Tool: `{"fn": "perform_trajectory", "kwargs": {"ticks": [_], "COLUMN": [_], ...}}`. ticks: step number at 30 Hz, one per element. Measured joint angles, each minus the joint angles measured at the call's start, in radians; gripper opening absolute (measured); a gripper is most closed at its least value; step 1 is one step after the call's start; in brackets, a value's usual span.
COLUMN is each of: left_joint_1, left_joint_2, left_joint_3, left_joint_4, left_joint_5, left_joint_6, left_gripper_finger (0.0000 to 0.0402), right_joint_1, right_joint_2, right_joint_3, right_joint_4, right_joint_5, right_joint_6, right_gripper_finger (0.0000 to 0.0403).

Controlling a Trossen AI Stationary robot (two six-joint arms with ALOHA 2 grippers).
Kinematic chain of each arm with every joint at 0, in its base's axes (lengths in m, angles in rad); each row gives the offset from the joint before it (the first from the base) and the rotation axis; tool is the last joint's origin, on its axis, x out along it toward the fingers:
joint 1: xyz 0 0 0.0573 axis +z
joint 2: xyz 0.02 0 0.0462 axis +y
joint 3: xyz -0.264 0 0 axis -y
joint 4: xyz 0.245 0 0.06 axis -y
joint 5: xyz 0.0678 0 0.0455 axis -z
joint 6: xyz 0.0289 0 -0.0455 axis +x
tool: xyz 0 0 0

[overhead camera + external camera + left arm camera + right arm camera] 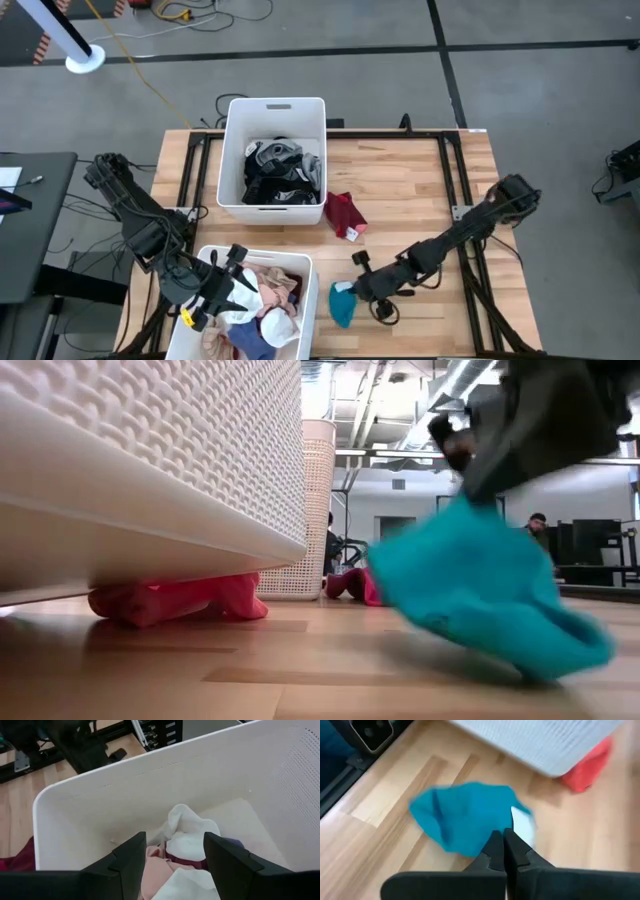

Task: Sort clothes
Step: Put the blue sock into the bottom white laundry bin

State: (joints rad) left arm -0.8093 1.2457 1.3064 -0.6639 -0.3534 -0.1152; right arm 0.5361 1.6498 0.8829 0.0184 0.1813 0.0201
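Observation:
A teal garment is at the table's near side, right of the near white bin, with my right gripper shut on it. The near bin holds white, pink and cream clothes. My left gripper hangs open above those clothes, its fingers on either side of a white sock without touching it. The far white bin holds black and grey clothes. A maroon garment lies flat on the table by that bin's near right corner. My right gripper pinches an edge of the teal garment between its two shut fingers, coming from the table's right and slanting down. One layer or several, I cannot tell. The garment hangs slack below the fingers, and its lower end is down at the tabletop.
Another red garment lies at the foot of the near bin. Bare wood stretches to the right of both bins. Beyond the table the low view shows a person and dark equipment.

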Motion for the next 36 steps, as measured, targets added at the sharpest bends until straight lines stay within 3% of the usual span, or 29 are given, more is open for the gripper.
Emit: {"fn": "perform_trajectory", "kwargs": {"ticks": [10, 22, 29, 36], "left_joint_1": [0.0, 0.007, 0.007, 0.007], "left_joint_2": [0.0, 0.0, 0.0, 0.0], "left_joint_3": [-0.025, -0.088, -0.088, -0.088], "left_joint_4": [0.037, 0.105, 0.14, 0.33], "left_joint_5": [-0.005, -0.025, -0.213, -0.32], "left_joint_6": [0.028, 0.068, 0.111, 0.27], "left_gripper_finger": [0.0194, 0.0194, 0.0194, 0.0194], "right_joint_1": [0.014, -0.008, -0.016, -0.016], "right_joint_2": [-0.234, -0.398, -0.445, -0.446], "right_joint_3": [0.002, 0.003, 0.003, 0.006], "right_joint_4": [-0.022, 0.066, 0.243, 0.406], "right_joint_5": [0.079, 0.143, 0.143, 0.127], "right_joint_6": [-0.156, -0.365, -0.532, -0.662], "right_gripper_finger": [0.0, 0.0, 0.0, 0.0]}}
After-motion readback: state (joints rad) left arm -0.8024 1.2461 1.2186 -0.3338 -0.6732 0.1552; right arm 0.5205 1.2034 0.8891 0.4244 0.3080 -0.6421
